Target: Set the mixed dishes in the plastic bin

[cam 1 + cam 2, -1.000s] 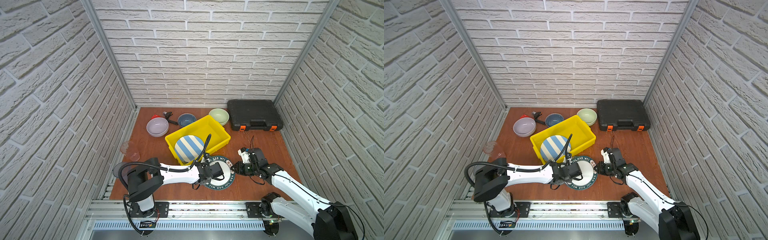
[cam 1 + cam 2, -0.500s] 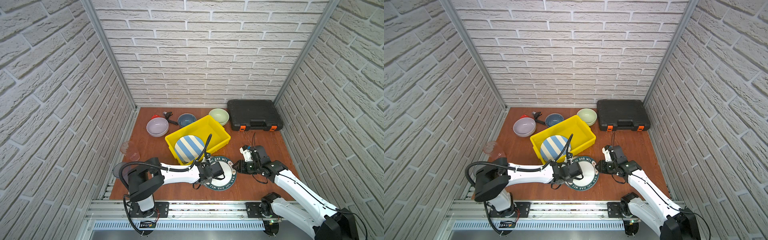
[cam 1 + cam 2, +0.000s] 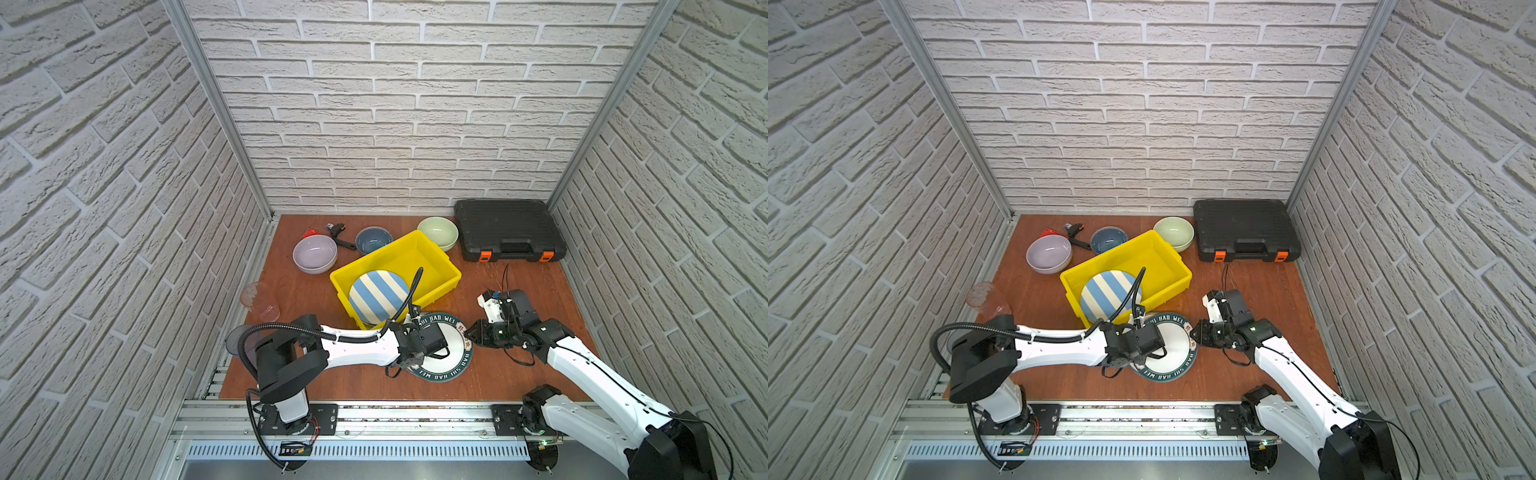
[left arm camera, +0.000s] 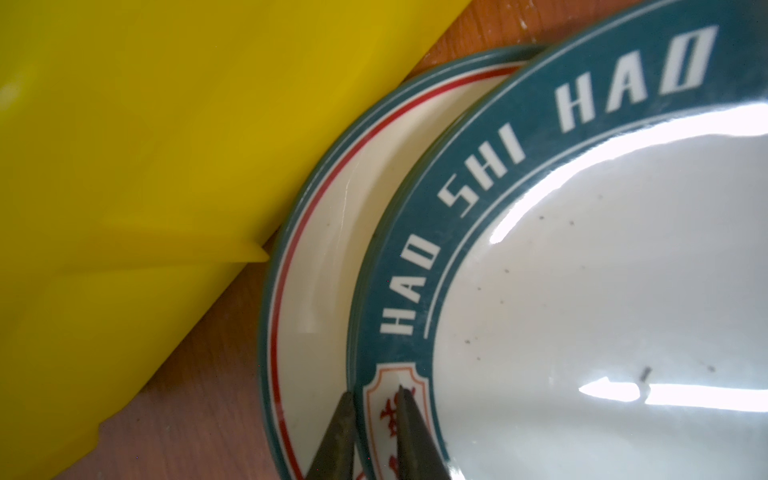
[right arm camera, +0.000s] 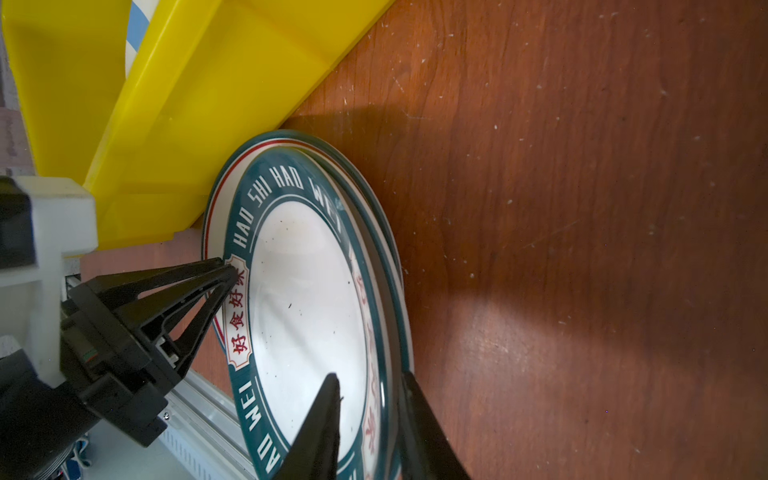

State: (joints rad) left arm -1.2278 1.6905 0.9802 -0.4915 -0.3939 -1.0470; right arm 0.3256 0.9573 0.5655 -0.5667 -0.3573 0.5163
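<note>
The upper printed plate (image 3: 456,345) sits on the lower printed plate (image 4: 316,257) at the near middle of the table. Your left fingers (image 4: 338,436) are pinched on its left rim. Your right fingers (image 5: 324,419) stand narrow astride its right rim, though I cannot tell whether they grip it.

The yellow bin (image 3: 415,264) lies just far of the stack, its near corner beside the lower plate and its long axis running near-left to far-right. The striped plate (image 3: 378,297) leans in the near-left end, so the free floor is far-right — nearer your right arm.

You must lift over the near wall, I judge, and the left arm's cable (image 3: 409,293) arches across it — mind that. The black case (image 3: 509,230) stands well apart.
</note>
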